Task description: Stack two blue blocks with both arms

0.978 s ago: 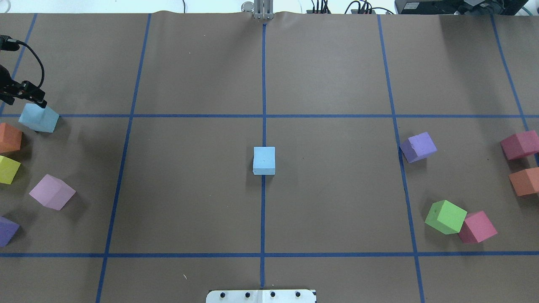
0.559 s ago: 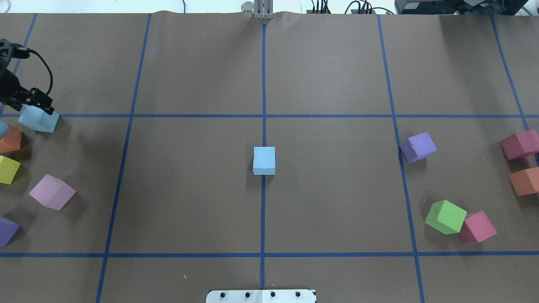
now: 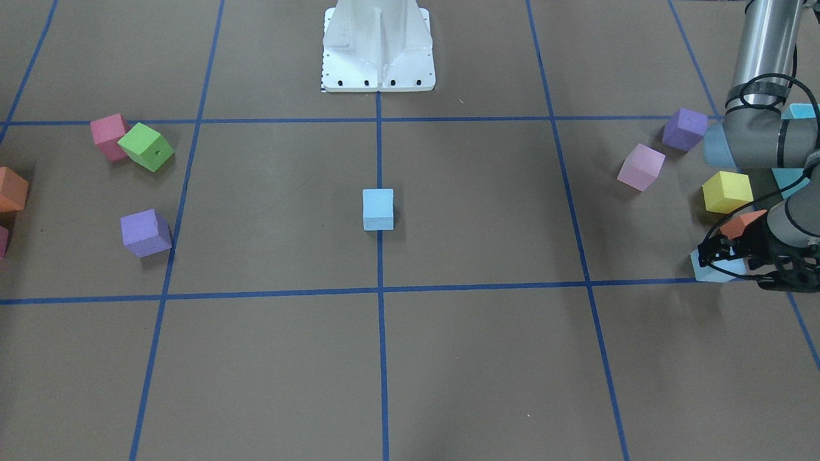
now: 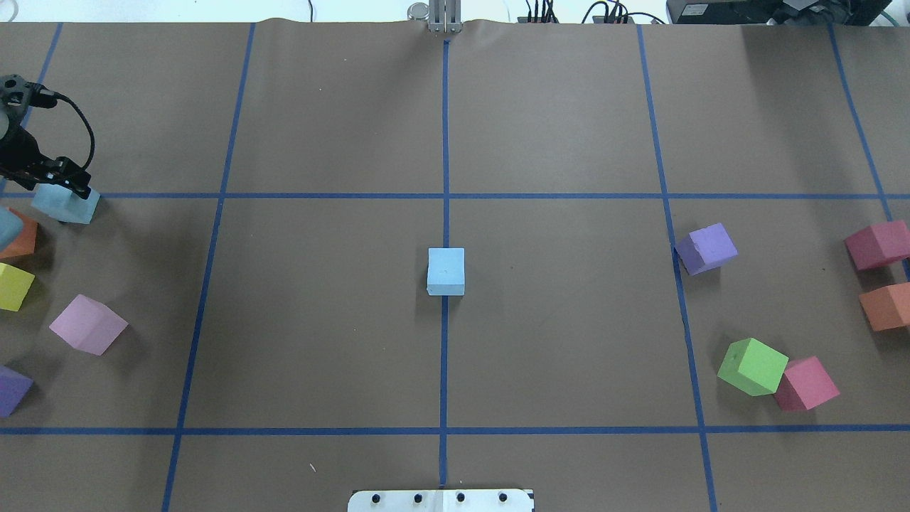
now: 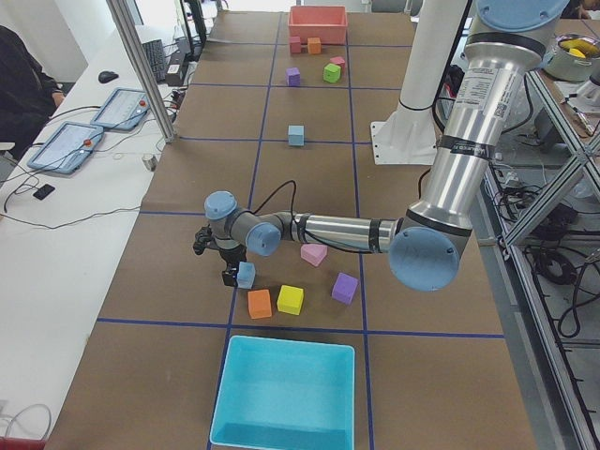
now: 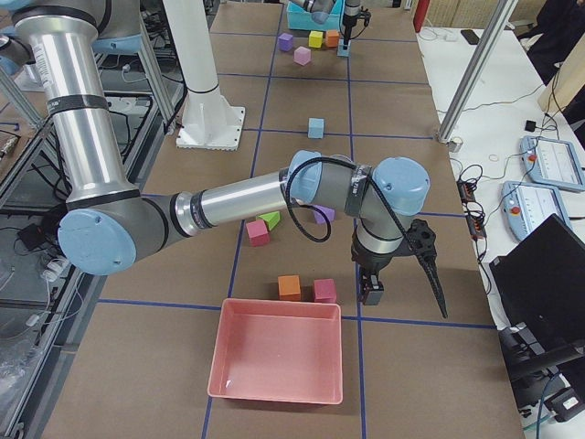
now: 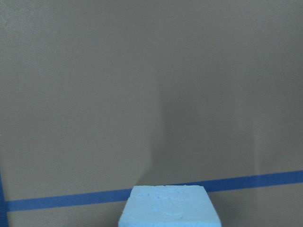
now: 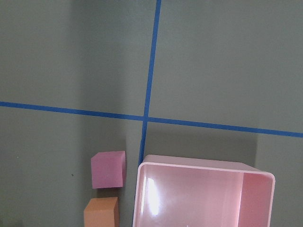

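one blue block (image 4: 71,208) just under left hand (image 4: 58,182); cannot tell whether gripped.

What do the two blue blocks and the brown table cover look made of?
Centre blue block and left-end blue block: likely foam, matte; the wrist view shows a pitted, grainy top. Table cover: probably brown paper, matte; its far edge ripples.

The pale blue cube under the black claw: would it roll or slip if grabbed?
Probably won't roll: the blue cube has flat faces and sits flat on the table. Its matte, pitted top in the wrist view suggests foam, so likely light, slightly squashy and grippy for the left gripper.
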Motion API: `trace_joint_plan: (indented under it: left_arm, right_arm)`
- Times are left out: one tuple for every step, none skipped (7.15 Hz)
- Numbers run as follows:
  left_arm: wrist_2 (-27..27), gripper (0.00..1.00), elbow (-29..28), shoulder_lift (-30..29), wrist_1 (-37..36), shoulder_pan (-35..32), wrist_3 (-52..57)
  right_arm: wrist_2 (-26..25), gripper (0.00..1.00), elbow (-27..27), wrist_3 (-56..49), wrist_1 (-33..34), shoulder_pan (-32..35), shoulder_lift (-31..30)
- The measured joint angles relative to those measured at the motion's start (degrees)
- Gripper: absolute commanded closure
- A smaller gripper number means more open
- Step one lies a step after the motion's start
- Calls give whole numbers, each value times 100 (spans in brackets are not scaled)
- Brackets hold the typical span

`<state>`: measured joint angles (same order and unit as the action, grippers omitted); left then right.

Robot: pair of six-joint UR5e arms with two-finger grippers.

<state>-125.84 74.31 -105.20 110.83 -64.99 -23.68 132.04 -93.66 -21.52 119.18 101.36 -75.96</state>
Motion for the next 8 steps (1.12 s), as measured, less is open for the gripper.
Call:
trace_joint_plan:
  left_arm:
    - [10,2,-43,0,45,14,5]
    - [13,3,-121,0,147,41,9]
    - [13,5,-190,0,256,67,11]
    - [11,9,-219,0,326,83,12]
    - [13,17,-228,2,360,92,12]
    - [14,26,-230,5,372,96,12]
    - [15,33,-231,7,376,98,9]
    - [15,36,-228,8,377,100,1]
  right_arm:
    - [3,0,-16,-1,0,3,-21]
    - [5,0,-35,-1,0,5,-43]
    - [6,0,-54,-5,-4,6,-71]
    - [4,0,-82,-10,-11,6,-109]
    - [2,0,-123,-13,-15,6,-141]
    - [4,0,-149,-16,-17,7,-168]
    - [3,0,-167,-18,-17,6,-184]
    - [0,0,-174,-18,-18,6,-194]
